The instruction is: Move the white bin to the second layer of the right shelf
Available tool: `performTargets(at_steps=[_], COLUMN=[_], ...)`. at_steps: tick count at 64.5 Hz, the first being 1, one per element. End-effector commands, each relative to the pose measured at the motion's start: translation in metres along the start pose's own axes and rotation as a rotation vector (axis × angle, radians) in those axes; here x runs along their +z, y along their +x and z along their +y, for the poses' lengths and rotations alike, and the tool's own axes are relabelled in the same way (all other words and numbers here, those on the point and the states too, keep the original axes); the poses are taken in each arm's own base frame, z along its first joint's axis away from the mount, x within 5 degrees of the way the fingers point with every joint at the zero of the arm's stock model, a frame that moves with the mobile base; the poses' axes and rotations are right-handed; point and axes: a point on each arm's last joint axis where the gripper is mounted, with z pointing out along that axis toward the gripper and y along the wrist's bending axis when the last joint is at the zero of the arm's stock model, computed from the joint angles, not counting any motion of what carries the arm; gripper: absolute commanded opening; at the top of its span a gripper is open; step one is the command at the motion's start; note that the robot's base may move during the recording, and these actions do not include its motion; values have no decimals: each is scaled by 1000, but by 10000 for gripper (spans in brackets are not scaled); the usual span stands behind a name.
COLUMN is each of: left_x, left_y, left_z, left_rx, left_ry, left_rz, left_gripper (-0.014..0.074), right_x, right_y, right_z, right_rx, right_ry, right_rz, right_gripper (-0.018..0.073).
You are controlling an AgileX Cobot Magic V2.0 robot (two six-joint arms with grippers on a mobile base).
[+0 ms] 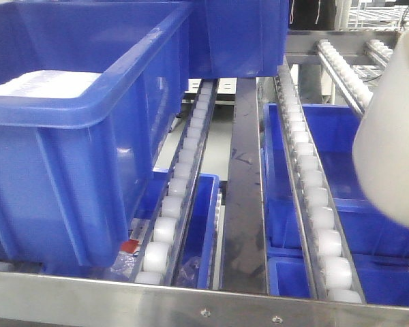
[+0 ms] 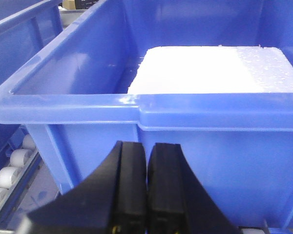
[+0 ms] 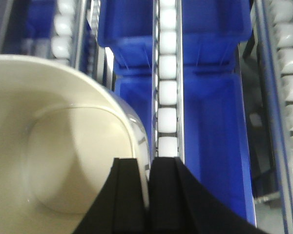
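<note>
The blue crate (image 1: 75,136) filled the roller rack's (image 1: 313,197) left side; the white bin (image 3: 63,146) hung over its right front edge, rim pinched by the right gripper (image 3: 147,195) — carry step, lowering onto the rollers likely next. The left gripper (image 2: 146,195) sat pressed together, empty.

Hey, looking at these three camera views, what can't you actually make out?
- White bin: front view cuts it off at the right edge, blurred; base and contact with the rollers unseen.
- Right gripper: absent from the front view.
- White block in the blue crate: material unclear, lower part hidden by crate wall.
</note>
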Motion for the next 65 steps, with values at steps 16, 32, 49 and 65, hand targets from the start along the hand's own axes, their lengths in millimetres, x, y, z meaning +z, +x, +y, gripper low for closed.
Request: performTargets(at_steps=[16,32,49,65], left_x=[1,1,1,1], left_y=[4,4,4,4], left_z=[0,0,0,0], left_rx=[-11,-11,-11,-11], left_ry=[2,2,2,2], left_rz=[-65,-65,-65,-65], left_gripper=[85,85,85,85], right_x=[35,44,41,17], right_y=[-11,-8,-7,-17], right_z=[1,0,2,6], right_rx=[27,29,81,77], right_ry=[9,18,3,-17], right_rz=[27,71,98,70], right_gripper=[90,127,371,358])
